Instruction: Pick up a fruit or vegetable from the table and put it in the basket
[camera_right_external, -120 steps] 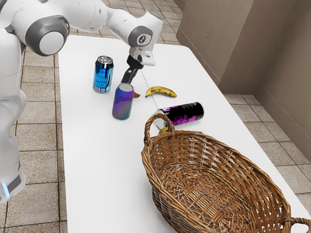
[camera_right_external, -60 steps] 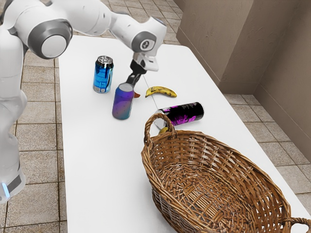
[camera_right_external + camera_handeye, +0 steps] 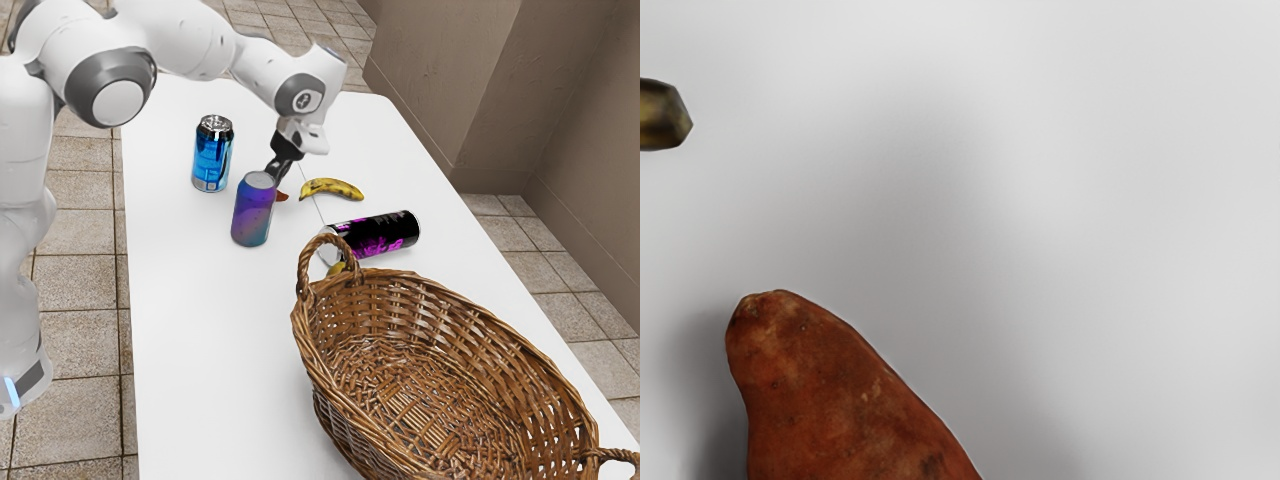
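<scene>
My gripper [image 3: 279, 168] hangs low behind the purple can, its lower end partly hidden by it. A reddish-brown sweet potato [image 3: 282, 196] lies on the table, mostly covered by that can in the exterior view. In the wrist view the sweet potato [image 3: 830, 400] is large and close under my hand, with the banana's tip [image 3: 660, 115] beyond its end. The whole yellow banana [image 3: 333, 188] rests to the exterior view's right of the gripper. A wicker basket [image 3: 440, 300] stands nearer the exterior camera, its woven floor bare.
The purple can [image 3: 252, 212] stands upright beside the sweet potato, and a blue can [image 3: 212, 155] stands farther to the exterior view's left. A black and pink can [image 3: 380, 235] lies between banana and basket. Something yellow [image 3: 337, 268] peeks out behind the basket's handle.
My hand has shifted a little toward the exterior view's right and slightly down in that view. The cans, banana, sweet potato and basket have stayed where they were.
</scene>
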Controlling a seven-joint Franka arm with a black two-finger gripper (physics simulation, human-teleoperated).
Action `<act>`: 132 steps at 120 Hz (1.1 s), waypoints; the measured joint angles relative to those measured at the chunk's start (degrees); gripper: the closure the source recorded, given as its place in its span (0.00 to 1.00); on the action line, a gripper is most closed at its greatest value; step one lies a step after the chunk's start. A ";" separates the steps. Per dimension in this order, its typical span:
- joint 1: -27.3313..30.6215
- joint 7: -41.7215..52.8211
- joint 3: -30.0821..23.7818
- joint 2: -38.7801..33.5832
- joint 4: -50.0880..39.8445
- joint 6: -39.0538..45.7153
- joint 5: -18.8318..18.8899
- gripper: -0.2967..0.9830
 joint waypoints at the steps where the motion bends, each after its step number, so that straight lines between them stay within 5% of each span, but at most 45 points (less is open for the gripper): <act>1: 0.00 0.01 0.00 0.00 0.01 0.00 -0.02 0.24; 69: 0.44 2.50 0.00 0.93 0.10 1.01 -0.98 0.59; 132: 0.62 4.38 0.94 0.67 5.16 1.14 -0.96 0.64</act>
